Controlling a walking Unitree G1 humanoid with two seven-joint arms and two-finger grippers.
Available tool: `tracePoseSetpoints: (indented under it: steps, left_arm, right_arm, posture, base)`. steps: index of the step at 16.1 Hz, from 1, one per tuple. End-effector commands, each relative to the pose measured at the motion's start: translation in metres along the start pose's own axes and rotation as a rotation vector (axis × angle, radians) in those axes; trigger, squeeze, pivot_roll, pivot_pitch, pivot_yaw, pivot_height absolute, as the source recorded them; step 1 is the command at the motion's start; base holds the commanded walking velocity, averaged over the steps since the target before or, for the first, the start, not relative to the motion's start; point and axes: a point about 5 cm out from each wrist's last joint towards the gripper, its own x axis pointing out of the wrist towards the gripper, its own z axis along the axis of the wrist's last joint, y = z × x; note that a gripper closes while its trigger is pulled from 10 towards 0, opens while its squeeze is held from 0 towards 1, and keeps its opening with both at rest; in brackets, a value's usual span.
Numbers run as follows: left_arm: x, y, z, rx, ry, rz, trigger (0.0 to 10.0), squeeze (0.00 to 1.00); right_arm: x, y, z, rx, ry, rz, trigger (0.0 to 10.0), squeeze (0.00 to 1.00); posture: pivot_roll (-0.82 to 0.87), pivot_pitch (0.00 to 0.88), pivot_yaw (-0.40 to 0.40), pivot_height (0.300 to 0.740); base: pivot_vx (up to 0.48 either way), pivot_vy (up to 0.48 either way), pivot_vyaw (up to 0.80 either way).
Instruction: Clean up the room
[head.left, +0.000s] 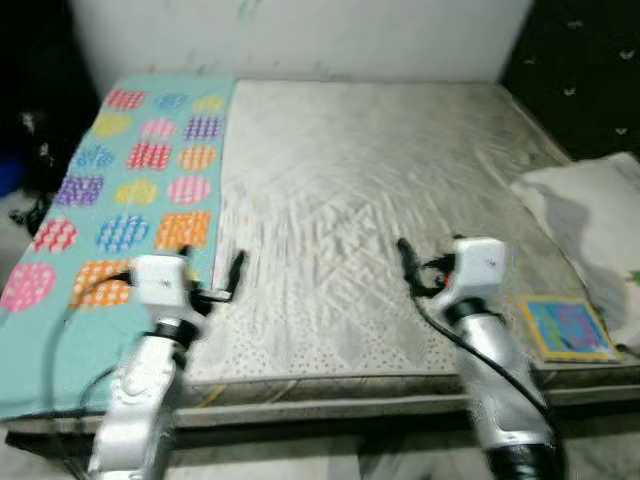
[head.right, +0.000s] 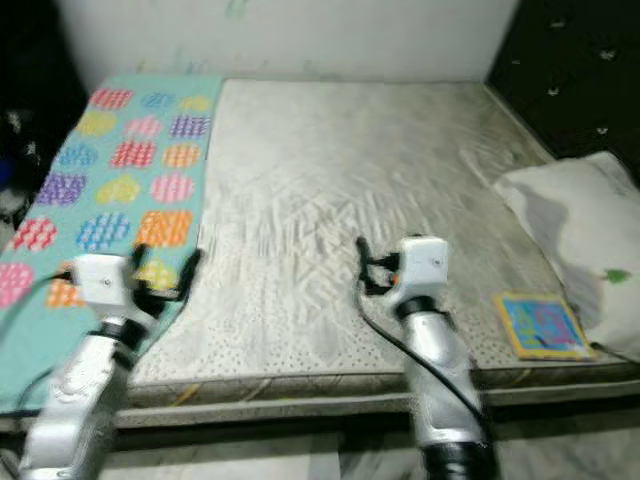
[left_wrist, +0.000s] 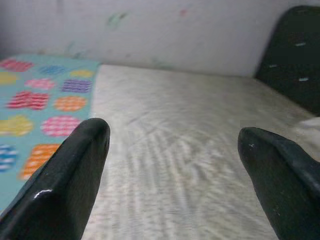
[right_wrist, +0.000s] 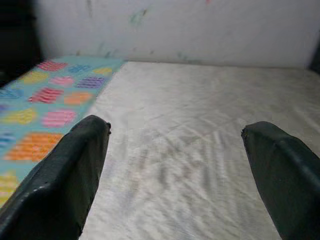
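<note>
A bed with a bare grey-white mattress (head.left: 370, 170) lies before me. A teal blanket (head.left: 140, 190) with coloured patches covers its left strip. A white pillow (head.left: 590, 220) rests at the right edge, and a colourful flat book (head.left: 565, 327) lies near the front right corner. My left gripper (head.left: 232, 275) hovers over the blanket's edge near the front; its fingers (left_wrist: 75, 170) stand wide apart, holding nothing. My right gripper (head.left: 405, 258) is raised over the mattress left of the book, open too, with fingers (right_wrist: 70, 170) spread and empty.
A white wall (head.left: 300, 35) runs behind the bed. A dark padded panel (head.left: 585, 70) stands at the back right. Dark clutter (head.left: 30, 130) sits left of the bed. The mattress front edge (head.left: 350, 385) is just below my arms.
</note>
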Motion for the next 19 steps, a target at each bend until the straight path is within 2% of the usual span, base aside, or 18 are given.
tracePoseSetpoints:
  steps: [1,5,7,13,19]
  left_arm:
    - [0.0024,-0.0077,0.0032,-0.011,-0.014,-0.029,10.0,0.0]
    - [0.0033,-0.0075,0.0032,-0.006,-0.011,-0.029,10.0,0.0]
    - [0.0056,-0.0045,0.0034,0.004,-0.012,0.028,10.0,0.0]
    - [0.0058,-0.0023,0.0024,-0.001,-0.004,0.04,10.0,0.0]
    - [0.0055,-0.0051,0.001,-0.014,0.001,0.03,10.0,0.0]
  right_arm:
    - [-0.0035,-0.0119,0.0019,-0.019,-0.008,-0.041,10.0,0.0]
    - [-0.0031,-0.0129,0.0017,-0.021,-0.009,-0.05,10.0,0.0]
    - [-0.0032,-0.0125,0.0013,-0.019,-0.009,-0.052,10.0,0.0]
    - [-0.0032,-0.0129,-0.0001,-0.025,-0.008,-0.05,10.0,0.0]
    - [-0.0034,-0.0127,-0.0002,-0.036,-0.004,-0.04,10.0,0.0]
  posture:
    - [-0.05,0.095,-0.011,0.74]
    - [-0.04,0.096,-0.008,0.74]
    - [-0.04,0.096,-0.008,0.74]
    - [-0.04,0.092,-0.007,0.74]
    - [-0.04,0.092,-0.014,0.74]
  base:
    - [0.416,0.0,0.0]
    - [0.413,0.0,0.0]
    - [0.0,0.0,0.0]
    - [0.0,0.0,0.0]
    - [0.0,0.429,0.0]
